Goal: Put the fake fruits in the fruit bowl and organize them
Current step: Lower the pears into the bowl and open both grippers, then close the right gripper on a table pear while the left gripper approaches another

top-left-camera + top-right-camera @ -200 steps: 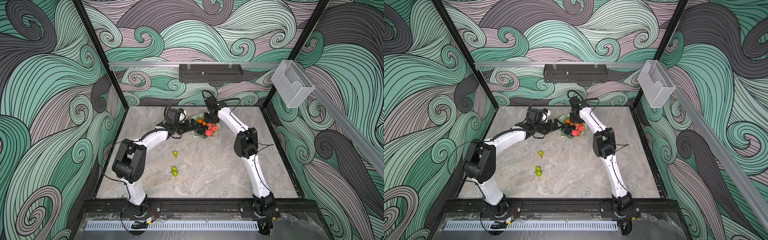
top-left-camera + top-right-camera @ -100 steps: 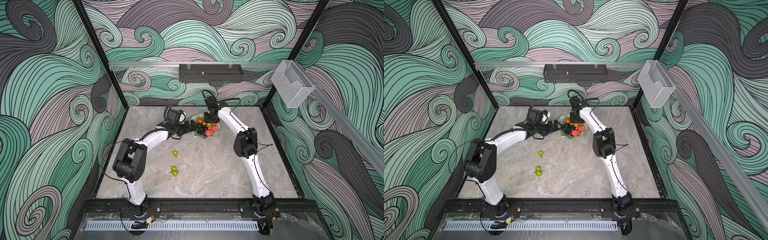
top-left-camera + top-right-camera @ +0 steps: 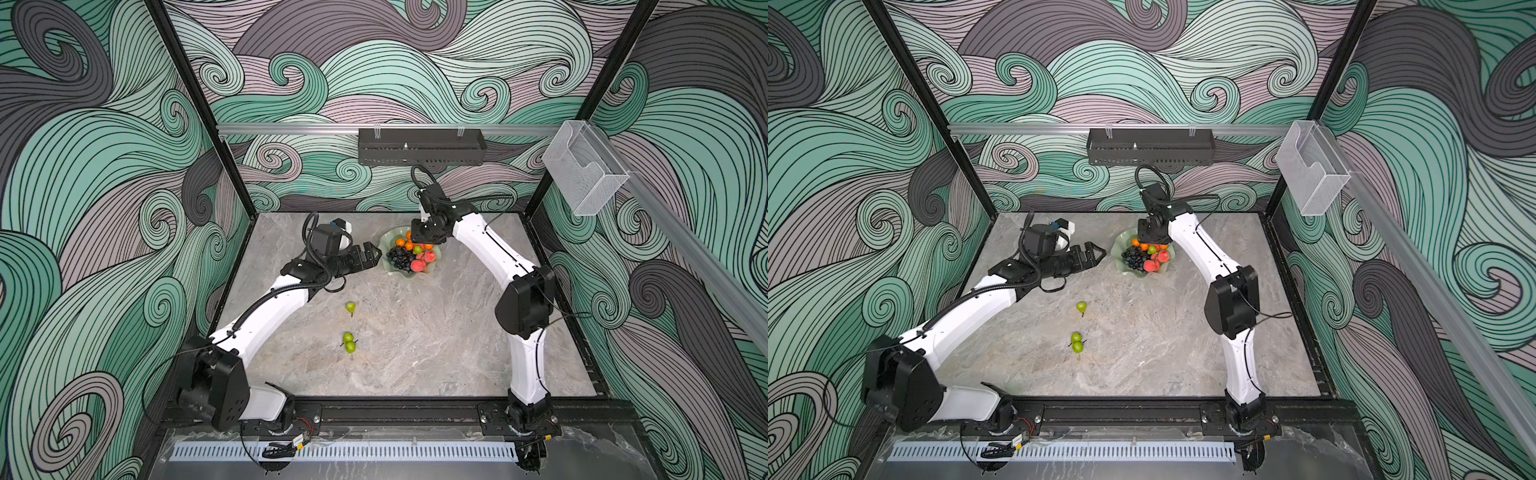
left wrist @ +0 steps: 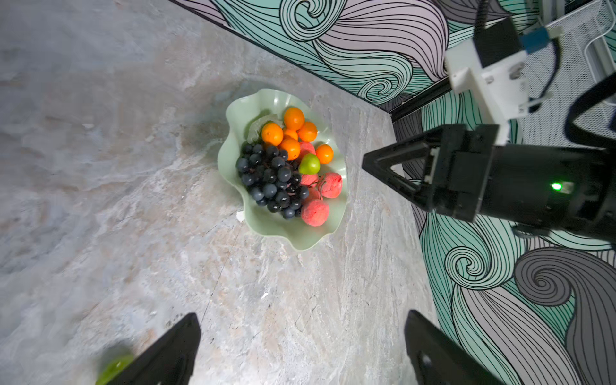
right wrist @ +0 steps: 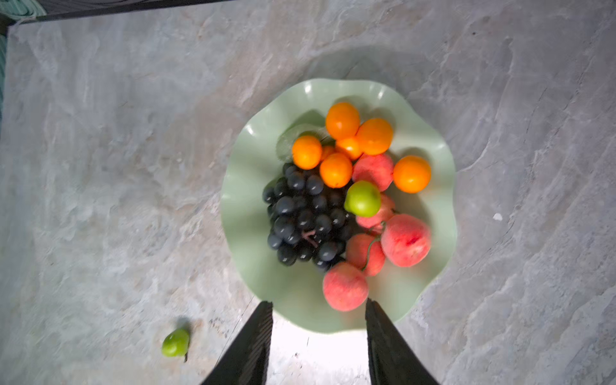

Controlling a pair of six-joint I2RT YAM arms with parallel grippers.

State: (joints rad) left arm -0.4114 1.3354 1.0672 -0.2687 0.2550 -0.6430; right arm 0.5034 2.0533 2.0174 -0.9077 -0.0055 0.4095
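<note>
Marble tabletop [image 3: 415, 365], swirly wallpaper all round. Fruit bowl [image 5: 246, 160] sits at the back, piled with oranges [image 5: 342, 120], grapes [image 5: 300, 213], peaches [image 5: 405, 240] and one pear [image 5: 362, 199]. Right gripper [image 5: 318, 301] hovers straight above it, jaws apart and empty, looks like a drop-off pose. Left gripper [image 4: 301, 315] is spread wide, empty, raised well short of the bowl. Three loose pears [image 3: 350, 307] lie nearer the front, well apart from both, so probably next.
</note>
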